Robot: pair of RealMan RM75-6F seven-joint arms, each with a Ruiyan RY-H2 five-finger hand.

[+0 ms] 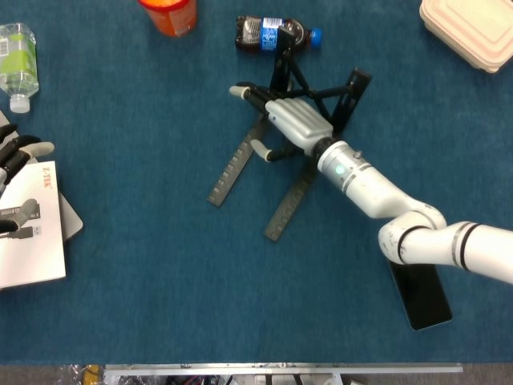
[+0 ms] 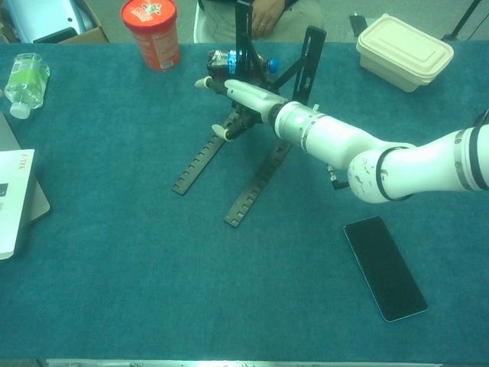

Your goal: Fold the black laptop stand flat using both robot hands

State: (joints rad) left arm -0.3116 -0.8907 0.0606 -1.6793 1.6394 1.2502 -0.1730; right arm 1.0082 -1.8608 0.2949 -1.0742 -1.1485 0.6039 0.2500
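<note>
- Near the tabletop's near right corner a black phone [image 2: 384, 267] lies flat on the blue cloth; in the head view the right forearm covers part of it.
- At the left edge sits a white booklet [image 1: 28, 237] over a grey slab; the left hand [image 1: 11, 160] hovers just beside it at the frame's border, fingers apart and holding nothing.
- The right arm reaches from the right edge toward the middle of the tabletop; the right hand [image 1: 282, 120] lies over the black laptop stand [image 1: 276, 152], fingers stretched out across its left rail, thumb [image 1: 260, 150] hanging below; whether anything is actually clasped cannot be told.
- The stand sits in the far half of the tabletop, near its centre line; its two notched rails [image 2: 200, 160] lie on the cloth pointing toward the near left, and its rear arms [image 2: 307, 57] rise upright.
- Just behind the stand a small cola bottle [image 1: 276, 34] lies on its side; an orange canister [image 2: 150, 32] stands further left.
- A clear water bottle [image 2: 23, 81] lies at the far left edge; a beige lidded box [image 2: 403, 50] sits at the far right corner.
</note>
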